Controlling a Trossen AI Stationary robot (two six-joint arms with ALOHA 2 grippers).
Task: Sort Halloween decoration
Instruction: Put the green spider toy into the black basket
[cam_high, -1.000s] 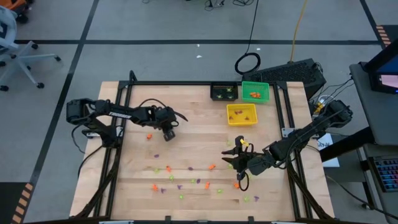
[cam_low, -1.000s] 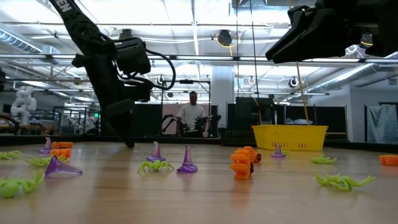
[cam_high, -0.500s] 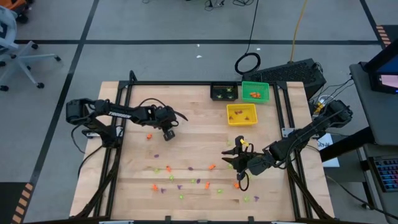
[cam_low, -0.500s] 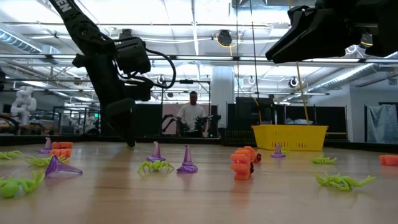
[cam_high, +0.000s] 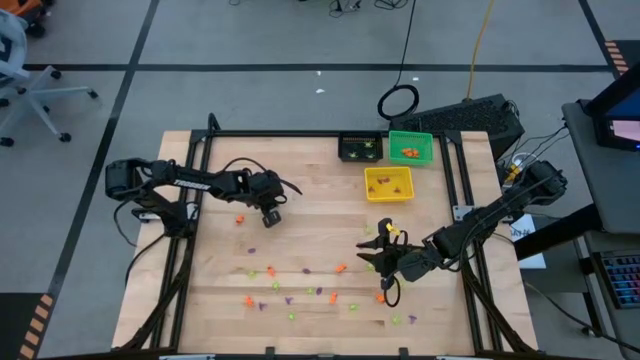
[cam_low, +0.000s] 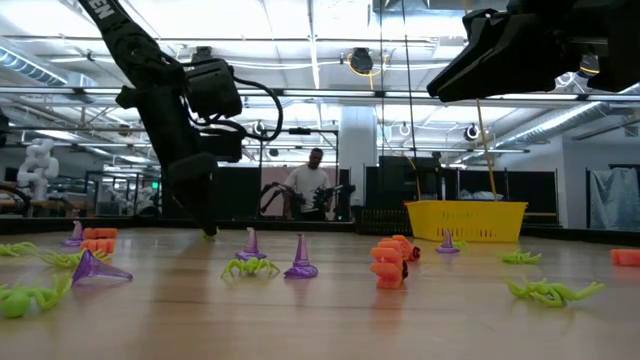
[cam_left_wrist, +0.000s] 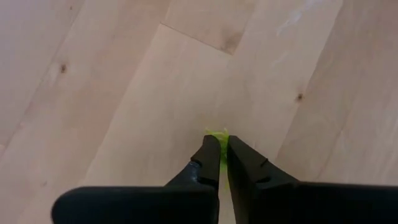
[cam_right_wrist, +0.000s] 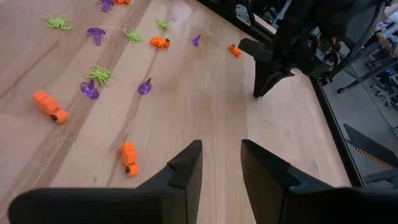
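The left end effector (cam_left_wrist: 218, 152) is pinched shut on a light-green trinket (cam_left_wrist: 217, 132) at the desk (cam_high: 310, 195), so a straight lift should keep the thin grip, while the right end effector (cam_right_wrist: 219, 163) waits half open, empty, above scattered trinkets.

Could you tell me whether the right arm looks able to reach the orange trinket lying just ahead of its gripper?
Probably yes. The right gripper hangs open above bare wood, and the orange trinket lies close ahead with nothing between them. The left gripper works farther off, clear of that path.
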